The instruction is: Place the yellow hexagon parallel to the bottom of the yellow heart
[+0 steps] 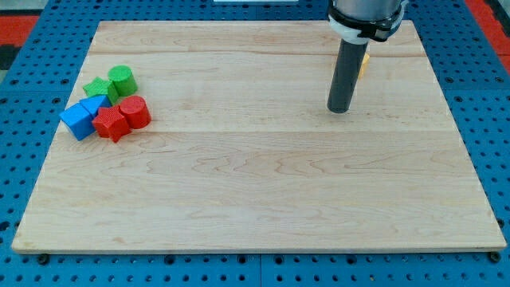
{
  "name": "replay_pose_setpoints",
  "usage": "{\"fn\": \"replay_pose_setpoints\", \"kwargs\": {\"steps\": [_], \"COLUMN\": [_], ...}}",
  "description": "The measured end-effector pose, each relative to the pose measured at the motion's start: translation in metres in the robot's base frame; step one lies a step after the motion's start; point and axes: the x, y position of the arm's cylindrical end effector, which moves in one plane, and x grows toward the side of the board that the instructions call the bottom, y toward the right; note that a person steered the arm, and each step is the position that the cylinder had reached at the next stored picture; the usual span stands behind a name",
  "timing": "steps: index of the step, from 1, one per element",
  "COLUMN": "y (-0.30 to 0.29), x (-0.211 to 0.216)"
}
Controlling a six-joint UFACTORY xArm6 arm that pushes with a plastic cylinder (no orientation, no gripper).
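On pale wooden board (pixel 263 183), my tip (pixel 340 110), gripperless rod end effector, beside partly hidden yellow block (pixel 365 64)

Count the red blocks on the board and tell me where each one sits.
2. The red cylinder and the red star-like block touch in the cluster at the view's left, far from my tip. My rod may hide others.

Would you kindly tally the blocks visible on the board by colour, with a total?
Green blocks: 2
Blue blocks: 2
Red blocks: 2
Yellow block: 1, only a sliver showing behind the rod, above my tip
Total: 7
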Motion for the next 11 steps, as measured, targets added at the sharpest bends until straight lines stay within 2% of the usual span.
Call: {"fn": "replay_pose_setpoints", "kwargs": {"steps": [1,2,3,4,6,7,8,9,10,11], "y": [0.004,0.057,0.095,0.108,0.089,0.054,0.077,0.074,0.065,0.011], "x": [0.000,0.000,-0.027,-0.070,-0.074,-0.073,-0.077,-0.083,-0.124,-0.116]}}
